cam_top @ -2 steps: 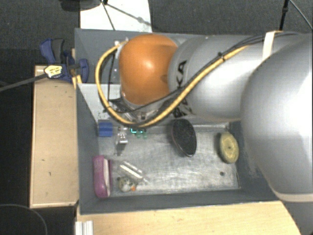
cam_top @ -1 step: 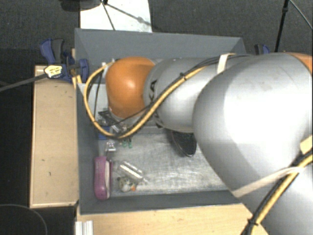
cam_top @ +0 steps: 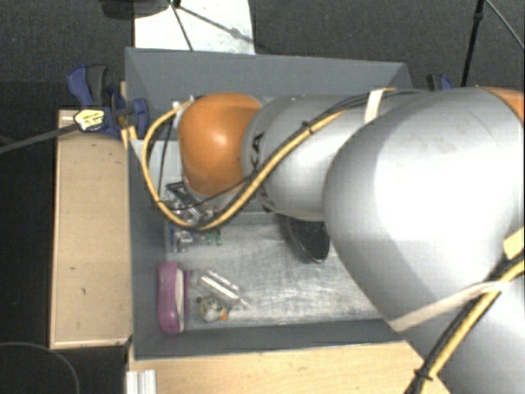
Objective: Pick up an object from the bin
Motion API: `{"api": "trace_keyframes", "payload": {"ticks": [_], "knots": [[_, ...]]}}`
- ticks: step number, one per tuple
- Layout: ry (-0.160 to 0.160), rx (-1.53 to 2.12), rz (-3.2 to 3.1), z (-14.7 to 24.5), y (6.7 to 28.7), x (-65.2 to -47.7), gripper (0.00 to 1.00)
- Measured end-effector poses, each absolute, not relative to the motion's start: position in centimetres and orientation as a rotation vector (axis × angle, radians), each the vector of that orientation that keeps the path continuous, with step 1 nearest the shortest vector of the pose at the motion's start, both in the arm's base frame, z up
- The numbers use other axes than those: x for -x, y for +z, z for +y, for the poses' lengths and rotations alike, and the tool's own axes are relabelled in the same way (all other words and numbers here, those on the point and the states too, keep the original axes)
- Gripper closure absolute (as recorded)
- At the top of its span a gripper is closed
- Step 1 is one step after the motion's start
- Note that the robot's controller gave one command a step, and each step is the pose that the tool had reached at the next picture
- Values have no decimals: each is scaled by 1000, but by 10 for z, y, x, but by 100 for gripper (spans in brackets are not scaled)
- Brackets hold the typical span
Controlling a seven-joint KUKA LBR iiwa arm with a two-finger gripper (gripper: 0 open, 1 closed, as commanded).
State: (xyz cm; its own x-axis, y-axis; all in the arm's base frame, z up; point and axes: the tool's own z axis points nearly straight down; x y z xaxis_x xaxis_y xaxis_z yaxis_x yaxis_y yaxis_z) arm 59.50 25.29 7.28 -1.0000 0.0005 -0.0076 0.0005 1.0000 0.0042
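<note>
a pink-purple oblong thing (cam_top: 171, 297) lay along the left wall of the bin (cam_top: 271, 71), by its bottom-left corner. just beside it lay a small clear crumpled thing (cam_top: 215, 295). a dark round thing (cam_top: 309, 240) lay nearer the middle.

Even, moderate light from overhead. The silver arm (cam_top: 394, 162) takes broad soft highlights along its top with no hard glare, and its underside goes dark. The orange cover (cam_top: 215, 142) has a mild sheen upper left, shading off toward the bottom. The gripper (cam_top: 190, 213) below it is in shade, detail hard to read. The arm throws a soft shadow on the bin (cam_top: 271, 68) floor, deepest round the dark disc (cam_top: 308, 238). The floor by the purple oblong thing (cam_top: 171, 298) is lit, with pale scuffed reflections. The white sheet (cam_top: 205, 15) is brightest, nearly washed out.
</note>
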Motion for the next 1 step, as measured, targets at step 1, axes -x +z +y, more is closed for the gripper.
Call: {"api": "trace_keyframes", "payload": {"ticks": [1], "knots": [[9, -39, 3130, 254, 268, -585, 100]]}}
